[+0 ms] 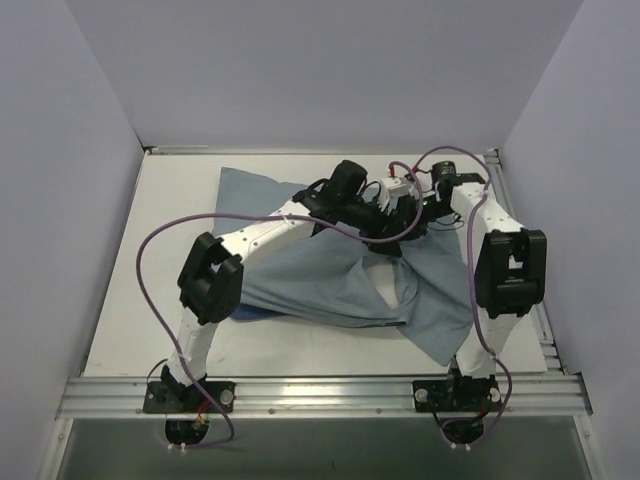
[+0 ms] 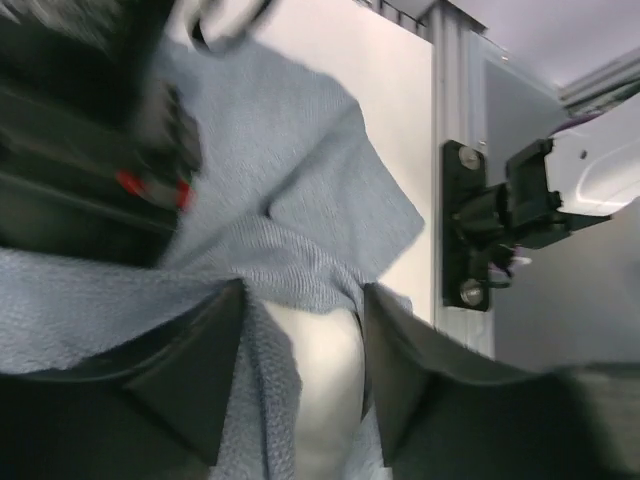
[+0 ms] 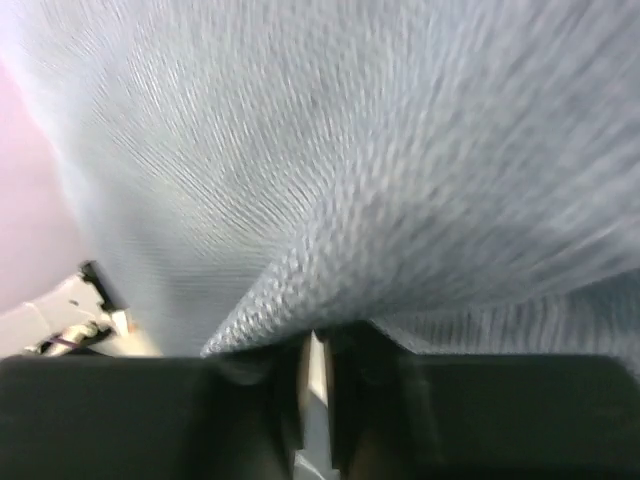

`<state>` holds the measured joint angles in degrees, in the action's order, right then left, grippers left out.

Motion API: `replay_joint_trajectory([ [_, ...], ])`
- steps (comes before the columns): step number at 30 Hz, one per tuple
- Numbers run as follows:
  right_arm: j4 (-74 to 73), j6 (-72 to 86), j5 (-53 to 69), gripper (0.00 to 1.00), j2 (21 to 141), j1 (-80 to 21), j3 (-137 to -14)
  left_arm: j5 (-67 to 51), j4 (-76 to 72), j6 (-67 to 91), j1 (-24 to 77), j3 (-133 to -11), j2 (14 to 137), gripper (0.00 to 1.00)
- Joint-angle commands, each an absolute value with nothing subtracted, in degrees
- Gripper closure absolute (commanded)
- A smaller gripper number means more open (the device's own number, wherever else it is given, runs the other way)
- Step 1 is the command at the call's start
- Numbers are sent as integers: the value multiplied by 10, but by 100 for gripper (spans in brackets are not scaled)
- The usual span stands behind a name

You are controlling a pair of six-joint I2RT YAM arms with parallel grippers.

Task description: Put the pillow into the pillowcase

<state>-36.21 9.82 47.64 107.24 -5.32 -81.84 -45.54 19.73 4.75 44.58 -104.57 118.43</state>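
Observation:
The pale grey-blue pillowcase (image 1: 300, 270) lies rumpled across the middle of the table, bunched up under both grippers. My left gripper (image 1: 385, 238) reaches in from the left. In the left wrist view (image 2: 305, 300) its fingers (image 2: 200, 370) are open around a white bulge of the pillow (image 2: 325, 380), with pillowcase cloth (image 2: 300, 190) draped over the left finger. Most of the pillow is hidden under cloth; a pale patch (image 1: 387, 290) shows at a fold. My right gripper (image 1: 412, 215) is nearly closed in its wrist view (image 3: 318, 345), pinching a raised fold of pillowcase (image 3: 330, 200).
An aluminium rail (image 1: 495, 180) runs along the table's right edge, and another (image 1: 320, 395) runs along the front by the arm bases. Purple cables (image 1: 150, 260) loop beside both arms. Grey walls enclose the left, back and right. The right arm's mount (image 2: 470, 230) shows in the left wrist view.

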Motion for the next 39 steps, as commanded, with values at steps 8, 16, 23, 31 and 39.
replay_joint_trajectory([
  [8, -479, 17, 518, 62, 1014, 72, -803, -414, 191, 43, 345, -965, 1062, 25],
  [16, -551, -23, 491, 41, 949, -88, -751, -254, 277, -17, 239, -825, 912, 19],
  [23, -606, -65, 386, 23, 996, -147, -714, -218, 344, -40, 124, -705, 806, 17],
  [31, -597, -73, 395, 100, 1059, -206, -788, -321, 457, -112, -75, -602, 767, 2],
  [39, -589, -31, 519, 100, 1044, -91, -1004, -450, 472, -134, -150, -578, 876, 2],
])
